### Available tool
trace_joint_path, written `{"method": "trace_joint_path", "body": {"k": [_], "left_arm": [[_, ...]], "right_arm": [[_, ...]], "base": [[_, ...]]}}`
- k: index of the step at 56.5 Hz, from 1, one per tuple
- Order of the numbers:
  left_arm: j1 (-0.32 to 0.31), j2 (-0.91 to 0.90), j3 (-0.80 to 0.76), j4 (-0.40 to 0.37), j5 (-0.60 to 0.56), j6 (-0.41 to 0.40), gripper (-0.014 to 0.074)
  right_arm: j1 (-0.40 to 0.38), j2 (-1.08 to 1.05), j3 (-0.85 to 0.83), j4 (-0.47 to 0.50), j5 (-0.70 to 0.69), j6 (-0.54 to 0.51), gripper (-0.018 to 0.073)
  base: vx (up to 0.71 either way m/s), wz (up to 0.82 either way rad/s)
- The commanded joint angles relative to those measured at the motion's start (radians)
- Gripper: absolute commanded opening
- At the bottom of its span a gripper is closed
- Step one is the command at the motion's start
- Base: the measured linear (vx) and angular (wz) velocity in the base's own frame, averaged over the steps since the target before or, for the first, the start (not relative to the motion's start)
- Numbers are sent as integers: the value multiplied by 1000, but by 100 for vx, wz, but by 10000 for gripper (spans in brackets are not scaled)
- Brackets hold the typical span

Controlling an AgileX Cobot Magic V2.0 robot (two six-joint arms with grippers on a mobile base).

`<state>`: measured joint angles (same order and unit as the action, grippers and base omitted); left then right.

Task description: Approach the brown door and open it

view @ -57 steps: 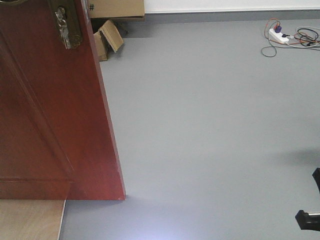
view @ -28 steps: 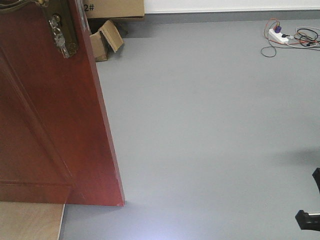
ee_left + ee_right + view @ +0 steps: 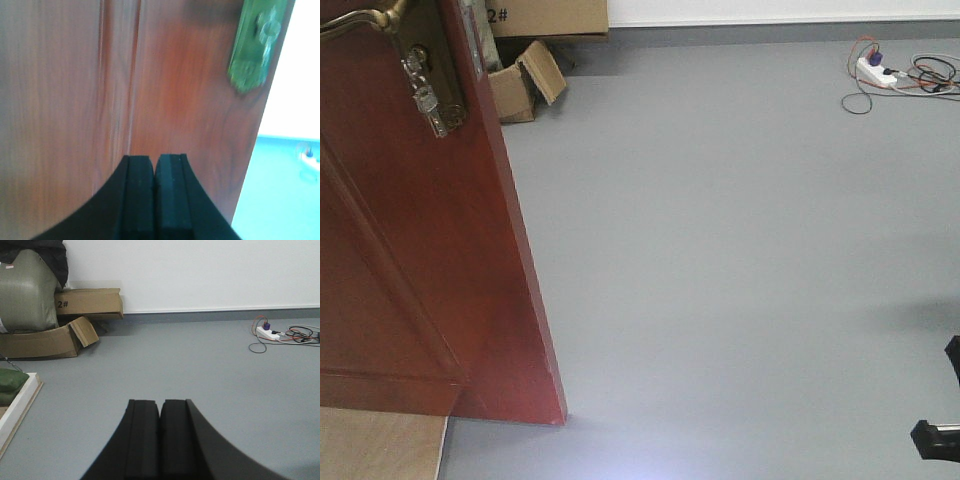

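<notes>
Hidden: door (image 3: 410, 250) top, hinge side cut off; your left cam's blurry, lock plate (image 3: 252, 47) looks green.
Door: fills front view's left, edge angled, foot on floor (image 3: 740, 260).
Left gripper (image 3: 155, 195): pads together, empty, facing door panel close up.
Right gripper (image 3: 161, 440): pads pressed together, nothing held.
Room: flat grey floor, white wall (image 3: 200, 270), boxes (image 3: 90, 302), power strip (image 3: 267, 332) w/ cables.
Materials: glossy red-brown wood, recessed panels, brass lever (image 3: 365, 20).

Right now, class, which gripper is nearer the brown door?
Left. The left gripper points straight at the brown door, close to its panel. The right gripper faces open grey floor, away from it.
</notes>
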<state>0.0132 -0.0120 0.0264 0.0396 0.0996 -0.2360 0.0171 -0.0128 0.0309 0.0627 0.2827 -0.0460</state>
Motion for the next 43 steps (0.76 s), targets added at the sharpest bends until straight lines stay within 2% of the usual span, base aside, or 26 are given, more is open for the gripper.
{"method": "trace_joint_path", "body": {"k": [1,43], "left_arm": [[-6,-13,-17,2,-59,-8,-6],[-6,-13,-17,2,-53,-4,-6]], "right_arm": [[-1,-6,5,0,-82,-6,0],[-1,-6,5,0,-82,-6,0]], "base": [[0,0],[0,0]]}}
